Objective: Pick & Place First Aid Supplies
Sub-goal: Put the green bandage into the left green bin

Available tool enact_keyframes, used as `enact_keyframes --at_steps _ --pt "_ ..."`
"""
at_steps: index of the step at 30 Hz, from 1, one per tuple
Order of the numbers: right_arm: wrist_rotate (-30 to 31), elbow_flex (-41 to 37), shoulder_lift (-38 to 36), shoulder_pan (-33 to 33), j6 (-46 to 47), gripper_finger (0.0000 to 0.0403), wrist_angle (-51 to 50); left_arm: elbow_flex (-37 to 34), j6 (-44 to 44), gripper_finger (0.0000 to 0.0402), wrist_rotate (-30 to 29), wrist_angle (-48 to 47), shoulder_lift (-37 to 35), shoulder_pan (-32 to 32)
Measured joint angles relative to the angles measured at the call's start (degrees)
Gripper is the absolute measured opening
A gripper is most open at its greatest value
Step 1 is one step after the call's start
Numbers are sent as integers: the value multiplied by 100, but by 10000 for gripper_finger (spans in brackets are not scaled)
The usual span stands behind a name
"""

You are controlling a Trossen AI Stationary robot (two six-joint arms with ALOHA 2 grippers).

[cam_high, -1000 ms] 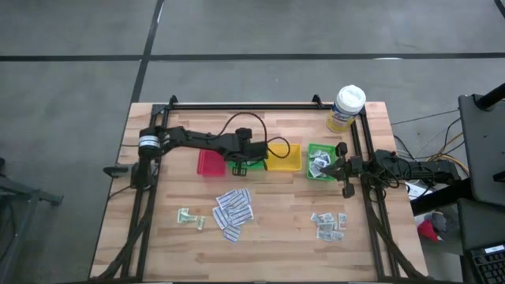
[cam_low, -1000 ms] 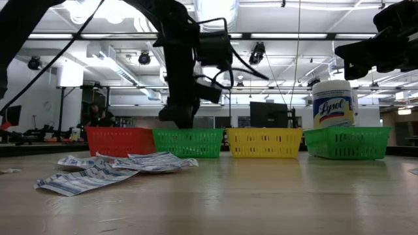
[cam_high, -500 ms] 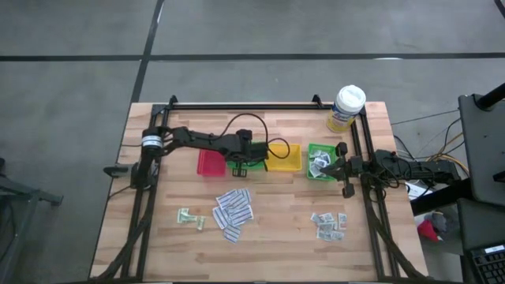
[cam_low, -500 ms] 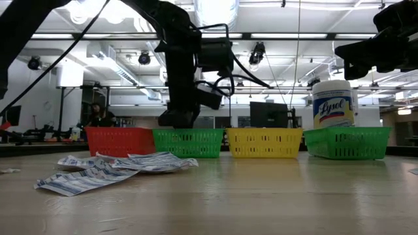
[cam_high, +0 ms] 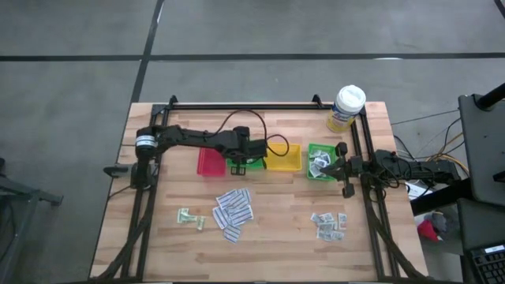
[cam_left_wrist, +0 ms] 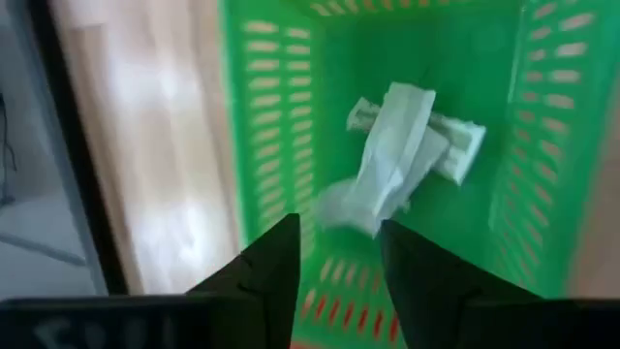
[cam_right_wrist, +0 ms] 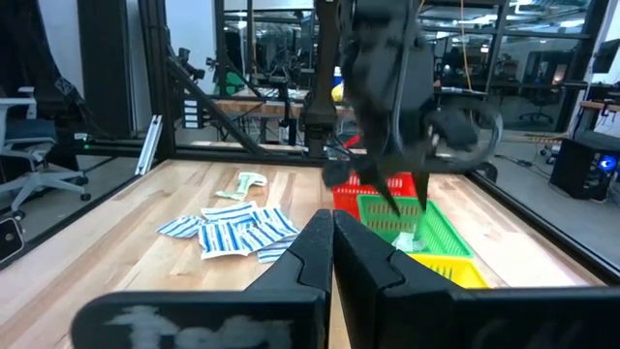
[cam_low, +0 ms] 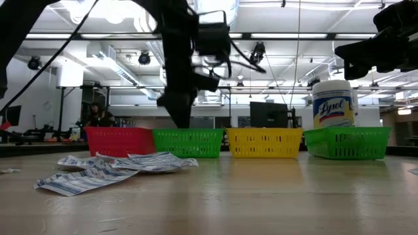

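Note:
My left gripper [cam_left_wrist: 339, 276] stands open, pointing steeply down over the left green tray [cam_high: 246, 166], with nothing between its fingers. Pale green-white sachets [cam_left_wrist: 402, 145] lie on that tray's floor [cam_left_wrist: 465, 58]; one sachet [cam_left_wrist: 339, 204] below the fingertips is blurred. On the table in front lie long white printed strips [cam_high: 233, 211], more pale green sachets [cam_high: 190, 218] and small grey-white squares [cam_high: 329, 225]. My right gripper [cam_right_wrist: 332, 242] is shut and waits level at the table's right edge [cam_high: 345, 167].
A red tray [cam_high: 210, 162], a yellow tray [cam_high: 286, 158] and a second green tray [cam_high: 319, 162] with packets in it stand in a row beside the left green one. A white-lidded tub [cam_high: 347, 107] stands at the far right. A dark frame runs along the table's edges.
My left gripper has risen a little above the left green tray, still pointing down into it. The packets on the table and my right arm have kept still.

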Motion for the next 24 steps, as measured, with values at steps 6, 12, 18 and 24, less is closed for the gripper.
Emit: enact_keyframes --at_steps 6,12,18,24 --pt "-1 0 -2 1 -2 8 -1 707 -839 149 92 -1353 -445 -167" --pt "-2 0 0 1 20 8 -2 1198 -2088 149 755 -2379 -905 -445" --pt "-1 0 -4 4 20 8 -2 1134 -3434 149 2234 -2717 -1439 -775" --pt "-1 0 -4 4 42 8 0 899 -4988 149 2854 -2774 -1769 -1336"
